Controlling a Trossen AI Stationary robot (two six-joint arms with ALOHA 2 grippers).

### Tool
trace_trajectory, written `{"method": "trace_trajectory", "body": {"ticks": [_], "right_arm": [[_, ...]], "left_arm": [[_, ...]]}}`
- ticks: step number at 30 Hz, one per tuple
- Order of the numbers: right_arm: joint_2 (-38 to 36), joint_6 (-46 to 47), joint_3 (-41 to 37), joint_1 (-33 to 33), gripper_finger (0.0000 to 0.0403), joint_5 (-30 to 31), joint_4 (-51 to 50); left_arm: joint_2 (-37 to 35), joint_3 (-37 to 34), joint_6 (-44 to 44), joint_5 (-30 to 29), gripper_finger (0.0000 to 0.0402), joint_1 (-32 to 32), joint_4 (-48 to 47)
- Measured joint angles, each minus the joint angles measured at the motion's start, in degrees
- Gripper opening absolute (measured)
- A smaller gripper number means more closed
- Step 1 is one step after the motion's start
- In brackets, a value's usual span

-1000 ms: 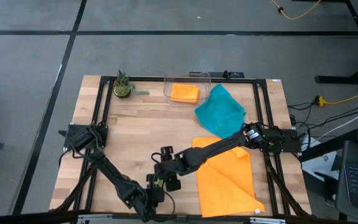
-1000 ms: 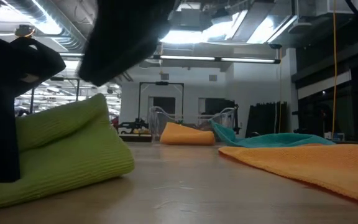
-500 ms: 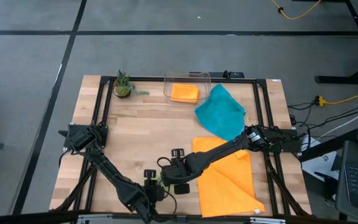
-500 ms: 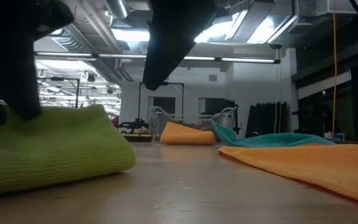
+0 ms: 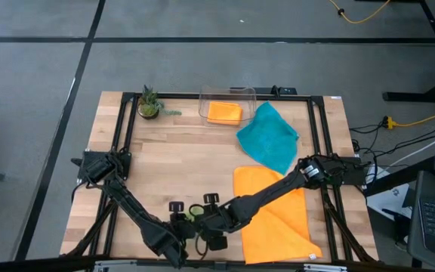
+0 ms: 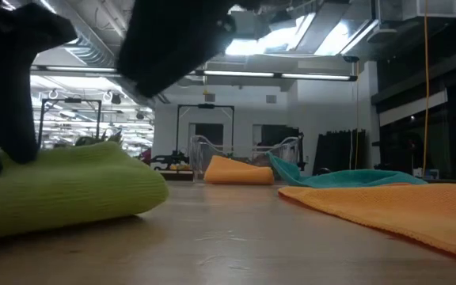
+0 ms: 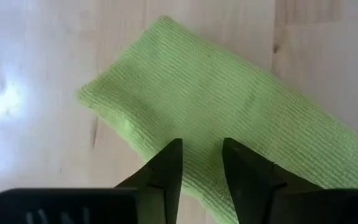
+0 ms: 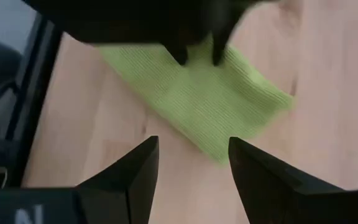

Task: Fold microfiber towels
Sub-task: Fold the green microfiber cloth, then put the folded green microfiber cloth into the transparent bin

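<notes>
Pale wood table (image 5: pixel 187 151) — lit workshop behind.

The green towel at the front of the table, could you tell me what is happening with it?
Both arms work over the folded green towel at the table's front edge. The left hand hovers just over it, fingers slightly apart. The right hand hovers open just off its end. One orange towel and a teal towel lie unfolded; another orange one sits in the bin.
</notes>
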Motion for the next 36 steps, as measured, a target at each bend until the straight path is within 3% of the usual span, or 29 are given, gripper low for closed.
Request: {"method": "trace_trajectory", "body": {"ticks": [3,8,17,24,36], "right_arm": [[0.1,-1.3,-2.6,0.2,0.0196,0.0,2.0],[0.2,-3.6,-3.4,0.4,0.0197,1.9,2.4],[0.2,-6.0,-3.1,3.1,0.0197,17.3,-3.1],[0.2,-3.4,-3.1,3.6,0.0197,17.2,-6.1],[0.2,-1.8,-3.0,4.8,0.0197,12.1,-7.6]], "left_arm": [[0.0,-2.8,-0.4,3.2,0.0109,0.2,4.1],[-0.3,-5.6,-0.2,2.8,0.0109,0.2,6.2],[-0.1,1.5,1.4,2.6,0.0109,-0.3,-4.6],[-0.1,9.5,1.5,1.6,0.0109,-1.7,-14.2],[-0.1,15.5,1.3,1.0,0.0109,-1.9,-14.9]]}}
